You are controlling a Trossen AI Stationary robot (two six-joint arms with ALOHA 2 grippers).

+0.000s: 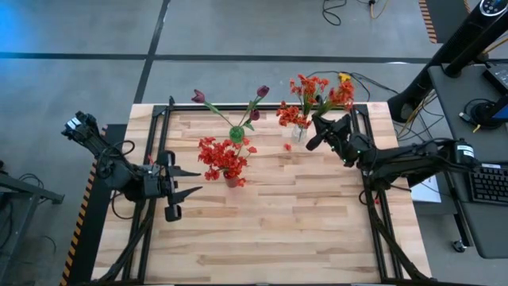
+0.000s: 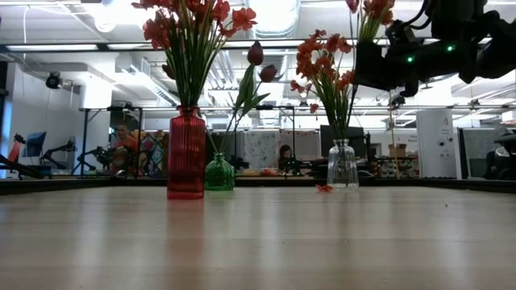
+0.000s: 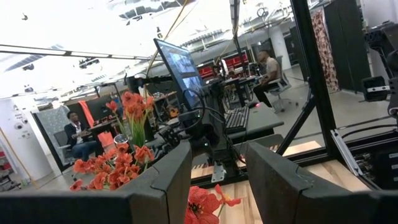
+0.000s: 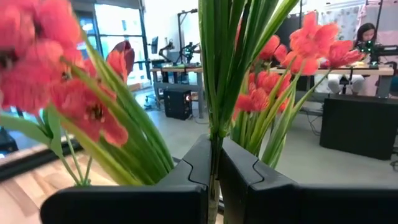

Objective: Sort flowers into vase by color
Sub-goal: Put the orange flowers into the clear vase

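The right gripper (image 1: 312, 143) has its jaws clenched on an orange-red flower stem (image 4: 214, 81) beside the clear vase (image 2: 343, 164). Red vase (image 2: 186, 152) and green vase (image 2: 218, 172) stand on the table (image 1: 278, 222). The left gripper (image 1: 190, 181) waits with its jaws released at the left edge.

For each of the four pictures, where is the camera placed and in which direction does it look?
High: above the table, looking down; both arms, red vase.
Low: at table height, looking level; red vase, green vase, clear vase; right arm above.
Left wrist: past the open left gripper, toward red blooms.
Right wrist: right gripper shut on a flower stem.
Shared: high and low both show the red vase.
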